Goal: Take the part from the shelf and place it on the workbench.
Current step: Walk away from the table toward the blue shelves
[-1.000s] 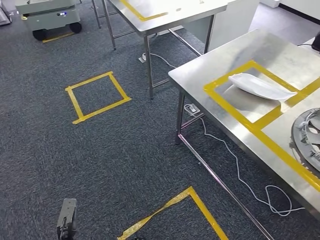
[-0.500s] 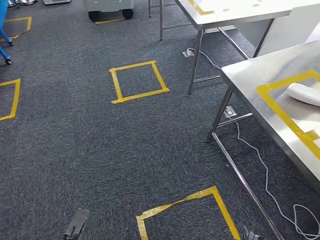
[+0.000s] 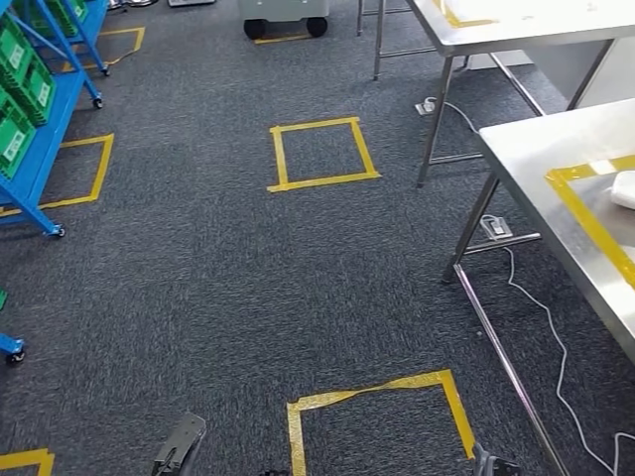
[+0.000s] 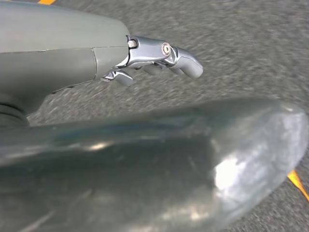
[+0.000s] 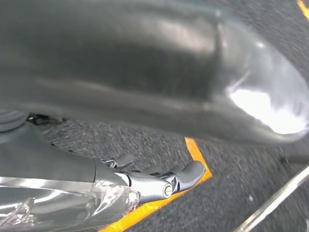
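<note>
Where legible, none: green bins point(image 3: 16, 89)

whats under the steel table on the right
Under the steel table: dark carpet, a white cable and a power strip by its leg. The tabletop hides the floor further right.

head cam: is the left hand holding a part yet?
No. The left hand hangs low over the dark carpet with nothing in it, apart from the blue shelf.
</note>
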{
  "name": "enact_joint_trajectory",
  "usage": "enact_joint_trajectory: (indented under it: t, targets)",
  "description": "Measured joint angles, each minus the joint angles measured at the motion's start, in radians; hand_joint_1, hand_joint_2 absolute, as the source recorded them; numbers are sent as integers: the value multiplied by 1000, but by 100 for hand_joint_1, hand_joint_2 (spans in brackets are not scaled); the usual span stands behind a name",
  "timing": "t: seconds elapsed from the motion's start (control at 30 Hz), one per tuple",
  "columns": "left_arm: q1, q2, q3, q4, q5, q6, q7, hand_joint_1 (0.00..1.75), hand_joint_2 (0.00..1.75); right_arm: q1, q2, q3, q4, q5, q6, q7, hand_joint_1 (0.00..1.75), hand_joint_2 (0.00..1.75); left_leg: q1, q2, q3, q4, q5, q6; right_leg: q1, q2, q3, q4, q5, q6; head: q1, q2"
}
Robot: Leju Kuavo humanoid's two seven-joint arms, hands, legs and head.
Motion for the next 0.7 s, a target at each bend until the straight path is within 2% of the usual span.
enact_joint_trajectory:
  t: [0.03, 0.07, 0.1, 0.17, 0.2, 0.23, 0.27, 0.3, 0.37, 0.43, 0.47, 0.5, 0.53, 0.57, 0.6, 0.67, 0.7]
  targets:
    - [1, 0, 0, 0, 0, 0, 0, 0, 0, 1, 0, 2, 0, 0, 0, 0, 0, 0, 0, 2, 8, 15, 5, 1, 2, -15, -6, 0, 4, 0, 0, 0]
    - [2, -1, 0, 0, 0, 0, 0, 0, 0, 2, 0, 5, 0, 0, 0, 0, 0, 0, -1, 5, 36, -9, 24, 4, 3, -29, -11, 1, 7, 1, -1, 0]
    - [3, -1, 0, 0, 0, 0, 0, 0, 0, 1, 0, 8, 1, 0, 0, 0, 0, 0, -3, 16, 80, -68, 48, 8, 4, -41, -13, 1, 9, 3, -1, 0]
    - [0, -1, 0, 0, 0, 0, 0, 0, 0, 1, 0, 13, 1, 0, 0, 0, 0, 0, -14, 62, 170, -200, 80, 18, 7, -65, -16, 2, 10, 8, -2, 0]
    - [-2, -2, 0, 0, 0, 0, 0, 0, 0, 1, -1, 15, 1, 0, -1, 0, 0, 0, -19, 80, 195, -242, 85, 23, 9, -76, -16, 2, 12, 12, -1, 0]
    - [-4, -2, 0, 0, 0, 1, 0, 0, 0, 1, -1, 15, 1, 0, -1, 0, 0, 0, -23, 87, 202, -262, 84, 28, 11, -87, -17, 3, 13, 17, -1, 0]
    - [-4, -2, 0, 0, 0, 1, 0, 0, 0, 1, -1, 17, 2, 0, -1, 0, 0, 0, -25, 79, 199, -269, 85, 34, 11, -99, -17, 3, 15, 22, 0, 0]
    - [-3, -3, -1, 0, -1, 1, 0, 0, 0, 0, -1, 19, 2, 0, -1, 0, 0, 0, -23, 68, 194, -272, 88, 40, 10, -98, -19, 5, 14, 29, 1, 0]
    - [-1, -4, -2, 1, -4, 1, 2, 0, 0, -2, -3, 22, 3, -1, -4, 0, 0, 0, -18, 47, 188, -276, 97, 55, 7, -53, -38, 45, -17, 40, 3, 0]
    - [-5, -4, -5, 1, -9, 2, 4, 0, 0, 1, -5, 23, 6, -4, -9, 0, 0, 0, -17, 23, 181, -277, 105, 66, 4, 6, -89, 163, -81, 46, 7, 0]
    - [-6, -5, -6, 1, -11, 3, 4, 0, 0, 2, -6, 23, 8, -7, -11, 0, 0, 0, -18, 9, 177, -277, 108, 69, 4, 18, -119, 230, -109, 46, 10, 0]
    - [-6, -6, -6, 1, -12, 4, 4, 0, 0, 3, -7, 23, 11, -9, -13, 0, 0, 0, -19, -5, 173, -277, 112, 70, 4, 23, -140, 277, -123, 46, 11, 0]
    - [-4, -7, -6, 1, -12, 5, 6, 0, 0, 3, -8, 23, 13, -10, -16, 0, 0, 0, -19, -19, 170, -277, 115, 70, 4, 25, -143, 286, -116, 45, 12, 0]
    - [-3, -8, -6, 1, -11, 6, 7, 0, 0, 3, -9, 23, 15, -11, -18, 0, 0, 0, -19, -34, 168, -277, 119, 68, 3, 28, -126, 254, -91, 44, 12, 0]
    - [-2, -9, -6, 1, -11, 6, 8, 0, 0, 3, -9, 23, 16, -13, -19, 0, 0, 0, -19, -49, 167, -276, 122, 66, 2, 37, -93, 191, -56, 42, 13, 0]
    - [-3, -10, -6, 1, -10, 6, 9, 0, 0, 3, -10, 23, 18, -17, -17, 0, 0, 0, -20, -74, 162, -274, 128, 59, -3, 82, -24, 55, -8, 38, 13, 0]
    - [-4, -11, -6, 1, -11, 5, 9, 0, 0, 2, -10, 23, 18, -18, -16, 0, 0, 0, -20, -84, 158, -272, 131, 54, -4, 100, -6, 17, -1, 37, 13, 0]
